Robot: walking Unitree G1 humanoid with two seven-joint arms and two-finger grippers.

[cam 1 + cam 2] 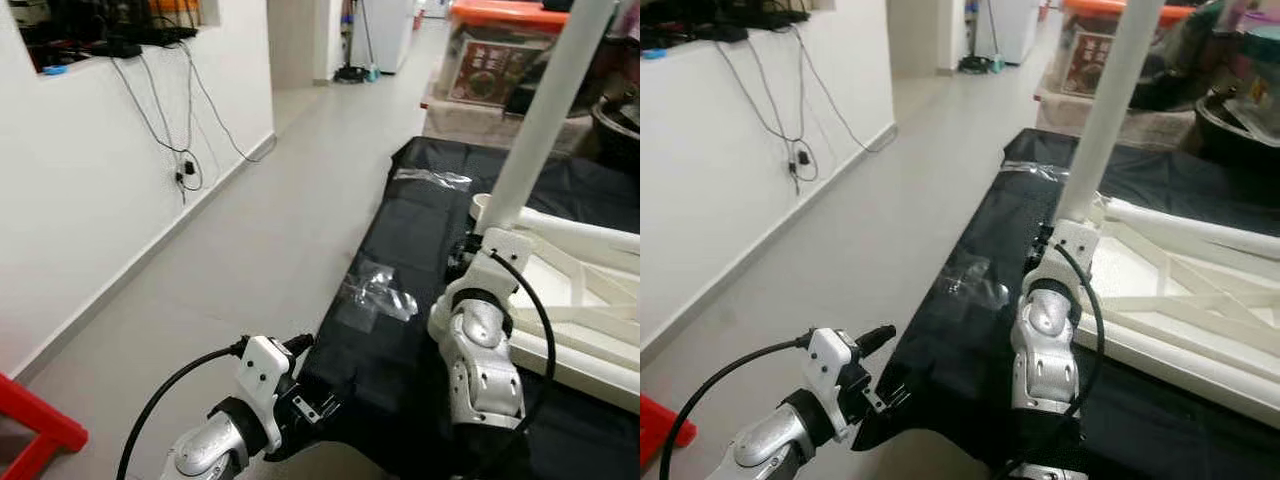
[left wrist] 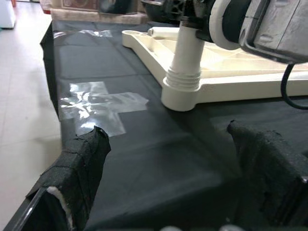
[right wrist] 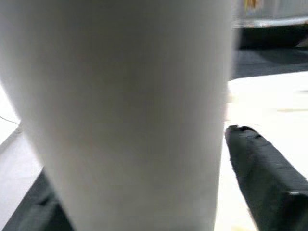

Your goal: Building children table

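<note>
The right arm is raised with its silver wrist upright, and the right gripper (image 1: 468,252) is open around the white table leg (image 1: 545,115), one black finger (image 3: 263,168) seen beside it. The left arm is held low and forward, its left gripper (image 2: 183,159) spread open with padded fingers (image 2: 84,166) wide apart, gripping nothing.

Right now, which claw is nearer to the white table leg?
Right. The right claw is around the white table leg near its base; the left claw is apart from it, low at the black sheet's edge.
</note>
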